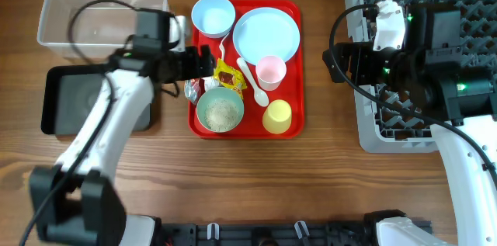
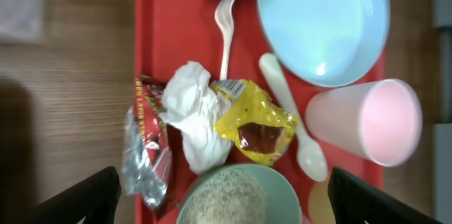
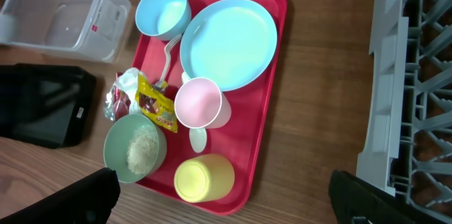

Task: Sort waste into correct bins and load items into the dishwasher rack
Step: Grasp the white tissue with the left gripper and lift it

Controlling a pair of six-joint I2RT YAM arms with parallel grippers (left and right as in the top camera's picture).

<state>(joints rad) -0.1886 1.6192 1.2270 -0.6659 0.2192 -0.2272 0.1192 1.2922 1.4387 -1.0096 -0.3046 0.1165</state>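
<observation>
Waste: crumpled white tissue (image 2: 194, 121) wedged between yellow wrapper (image 2: 254, 121) and red-and-silver wrapper (image 2: 145, 153), touching both; rice (image 2: 226, 197) heaped in pale green bowl (image 1: 220, 110)
Bins: clear tub (image 1: 54, 13) far left; black tray (image 1: 58, 102) just beside it
Dishes: blue bowl (image 1: 213, 15) beside round plate (image 1: 266, 32); white fork (image 2: 226, 26) pointing at blue bowl; spoon (image 2: 289, 121) alongside pink cup (image 1: 270, 71), mouth up; yellow cup (image 1: 277, 116) beside rice bowl
Rack: grey pegged rack (image 3: 417, 75) far right, well apart from dishes

Wooden table (image 1: 326, 161), carrying directly: clear plastic tub (image 1: 46, 19) at far left; black tray (image 1: 66, 102) just beside it; red tray (image 1: 293, 79) mid-table; grey rack (image 1: 369, 133) at right.
</observation>
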